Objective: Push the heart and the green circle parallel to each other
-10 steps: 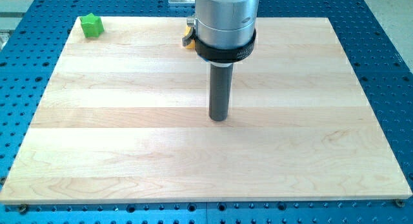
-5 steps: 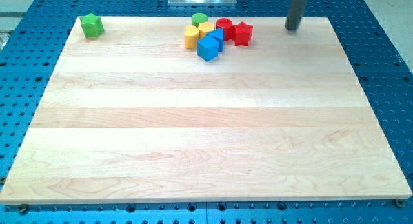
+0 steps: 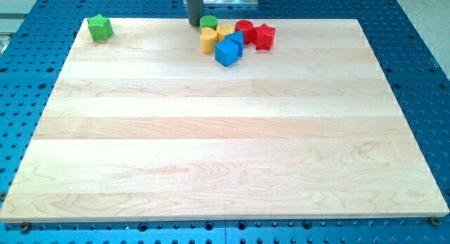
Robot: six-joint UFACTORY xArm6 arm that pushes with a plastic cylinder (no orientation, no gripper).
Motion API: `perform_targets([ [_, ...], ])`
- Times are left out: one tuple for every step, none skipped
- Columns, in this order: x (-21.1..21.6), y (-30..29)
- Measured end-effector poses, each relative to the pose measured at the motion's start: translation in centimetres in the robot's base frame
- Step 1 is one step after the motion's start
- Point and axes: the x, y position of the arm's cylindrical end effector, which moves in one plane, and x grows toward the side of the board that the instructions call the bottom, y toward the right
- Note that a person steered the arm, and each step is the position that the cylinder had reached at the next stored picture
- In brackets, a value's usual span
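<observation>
Green circle (image 3: 208, 22) sits at twelve o'clock on the tabletop (image 3: 225, 152), my tip (image 3: 195, 23) just beside it at its nine o'clock. Yellow heart (image 3: 208, 41) lies right below at six o'clock. No pincer here, so its state can't be told.

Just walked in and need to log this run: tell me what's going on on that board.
A single arm with a dark rod is working a cluster of blocks at the view's top edge of the wooden board. My tip sits just to the view's left of the green circle, close to or touching it. The yellow heart lies right below the circle, packed among another yellow block, two blue blocks and two red ones. A green star sits alone at the top left.
</observation>
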Motion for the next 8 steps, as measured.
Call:
perform_targets([
  [0.0, 3.6],
  [0.0, 4.9],
  [1.8, 3.1],
  [4.1, 2.2],
  [5.0, 2.2],
  [7.1, 1.2],
  [9.6, -0.5],
  [10.8, -6.5],
])
